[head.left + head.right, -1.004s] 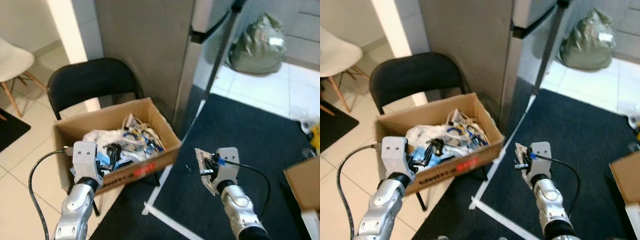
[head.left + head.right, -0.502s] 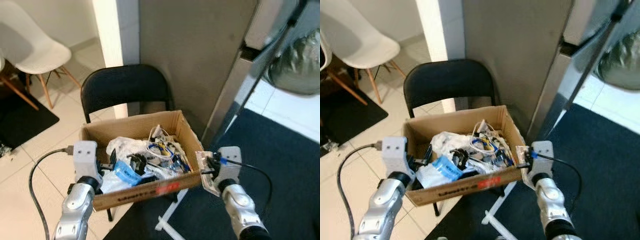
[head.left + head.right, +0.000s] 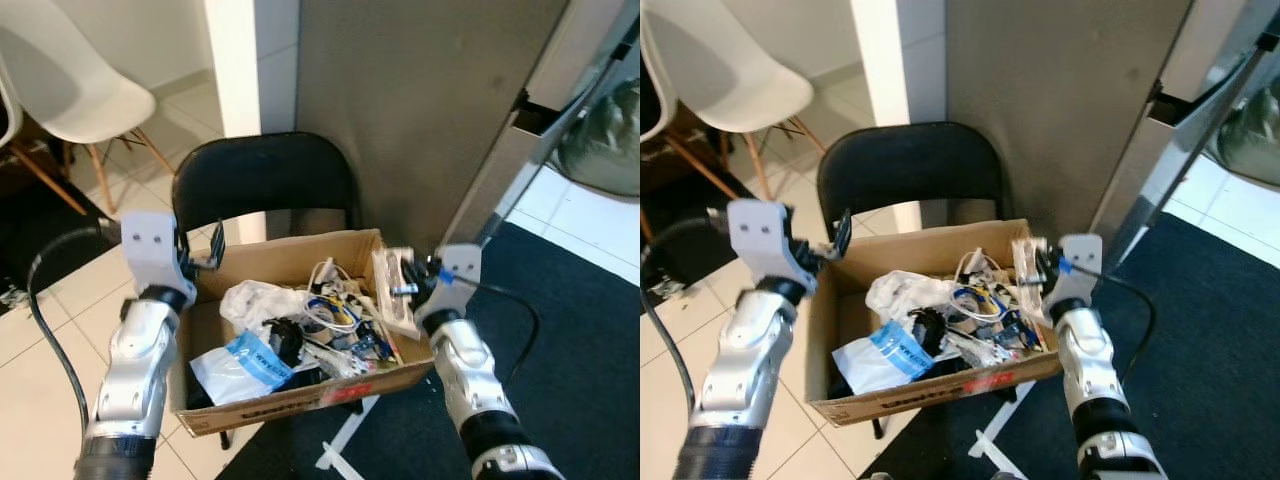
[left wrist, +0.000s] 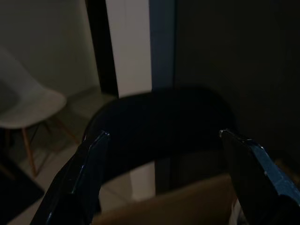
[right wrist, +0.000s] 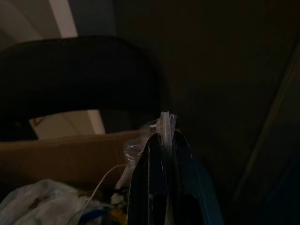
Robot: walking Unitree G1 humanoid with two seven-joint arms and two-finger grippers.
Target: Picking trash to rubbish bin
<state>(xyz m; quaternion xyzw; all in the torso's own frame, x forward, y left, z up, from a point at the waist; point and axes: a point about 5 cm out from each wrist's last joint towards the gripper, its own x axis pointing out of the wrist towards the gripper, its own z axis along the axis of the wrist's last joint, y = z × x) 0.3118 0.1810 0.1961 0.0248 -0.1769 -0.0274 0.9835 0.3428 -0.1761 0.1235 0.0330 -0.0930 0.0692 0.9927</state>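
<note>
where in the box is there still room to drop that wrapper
The cardboard box is crowded in its middle and right with cables and plastic bags. The barest patch is the far left corner, below the left gripper. The right gripper holds the clear wrapper over the right edge.

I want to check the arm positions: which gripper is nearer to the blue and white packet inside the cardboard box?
Left, narrowly. The left gripper hovers above the box's left edge, open; the right gripper holds a clear plastic wrapper over the right side, farther from the blue and white packet.
</note>
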